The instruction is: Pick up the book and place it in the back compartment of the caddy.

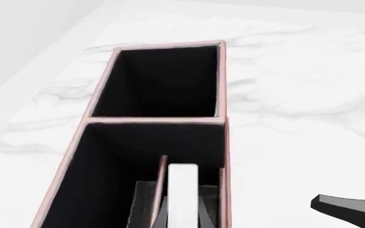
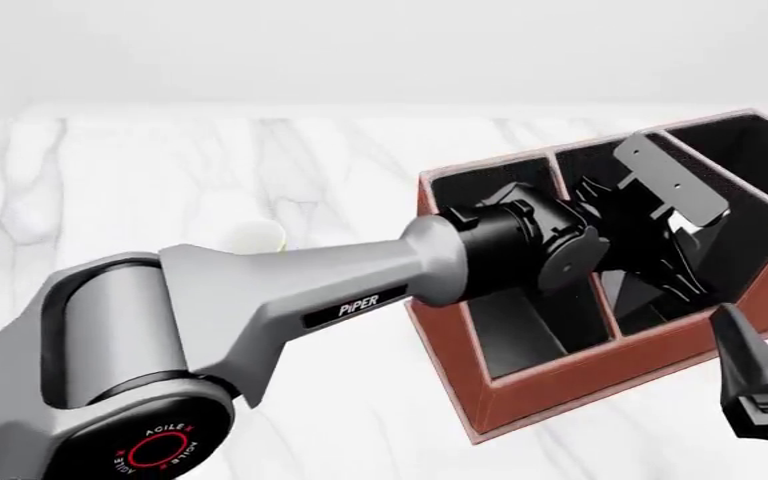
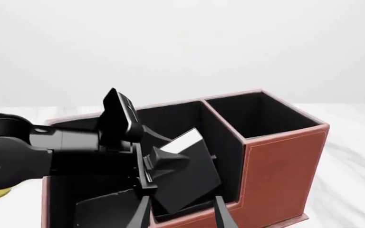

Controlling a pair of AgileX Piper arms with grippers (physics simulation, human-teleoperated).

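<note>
Front view first: the left arm (image 2: 357, 290) stretches across the marble table (image 2: 157, 170) with its wrist over the caddy (image 2: 584, 375), and the left gripper (image 2: 671, 265) is down inside the box, so the book itself is pretty much hidden behind the wrist hardware here. You can just see a bit of the yellow mug (image 2: 253, 237) peeking out behind the arm, left of the caddy. The right gripper (image 2: 764, 395) hangs at the lower right corner, just beside the caddy's near wall and outside it; from this angle I can't tell how its jaws stand. Left wrist view: looking straight down the fingers, the book (image 1: 183, 190) shows its white page edge, sitting between the two dark fingers (image 1: 146, 209) and squeezed by them on both covers, tucked into a narrow slot between a thin divider and the caddy (image 1: 222, 142) side wall. Another squarish cell lies further along past a cross divider. Right wrist view: this one's the clearest, the book (image 3: 186, 178) is tilted, lower end already inside a cell near the caddy (image 3: 277, 166) front wall, top corner with the white pages still above the rim, left gripper (image 3: 160, 164) clamped on it. The right gripper's own fingertips (image 3: 219, 213) stand apart with nothing between them.
</note>
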